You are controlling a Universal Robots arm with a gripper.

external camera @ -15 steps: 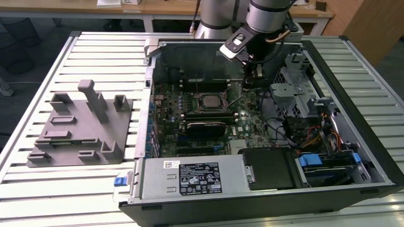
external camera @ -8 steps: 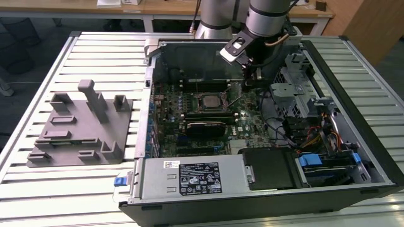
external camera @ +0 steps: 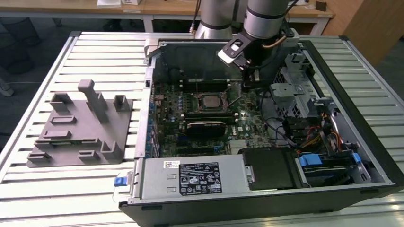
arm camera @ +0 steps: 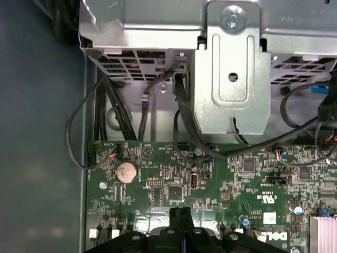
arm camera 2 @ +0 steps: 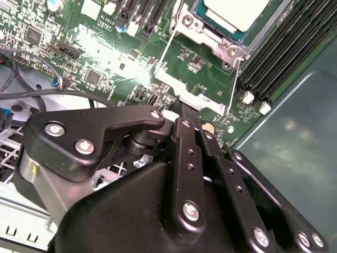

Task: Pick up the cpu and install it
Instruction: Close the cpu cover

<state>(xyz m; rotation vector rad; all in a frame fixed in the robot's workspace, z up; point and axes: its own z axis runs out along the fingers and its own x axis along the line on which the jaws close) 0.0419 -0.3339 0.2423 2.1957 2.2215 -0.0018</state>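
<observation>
Installation stage with the cpu (arm camera 2: 238,11) already lying in its socket (external camera: 193,100) at the middle of the motherboard (external camera: 247,124), silvery top up, bordered by the metal retention frame (arm camera 2: 185,84); in the exterior view it sits inside the open computer case (external camera: 372,142), well apart from the grey fixture block (external camera: 75,127) on the slatted table (external camera: 38,198); gripper (arm camera 2: 178,105) hovers just beside the frame's near edge, on the exterior view's right of the socket; its fingers (arm camera: 176,224) are pressed together along a thin seam with nothing between them; whether fingertip and frame touch cannot be told, nor whether the wire lever (arm camera 2: 235,79) is latched; judged from this, the work in hand is securing the seated chip; doing it well calls for a slow, vertical approach, load applied to the frame or lever alone and never to the chip's top, fingers kept closed to act as one stiff probe, and clearance from the memory slots (arm camera 2: 284,47) and loose cables (arm camera: 177,97)
</observation>
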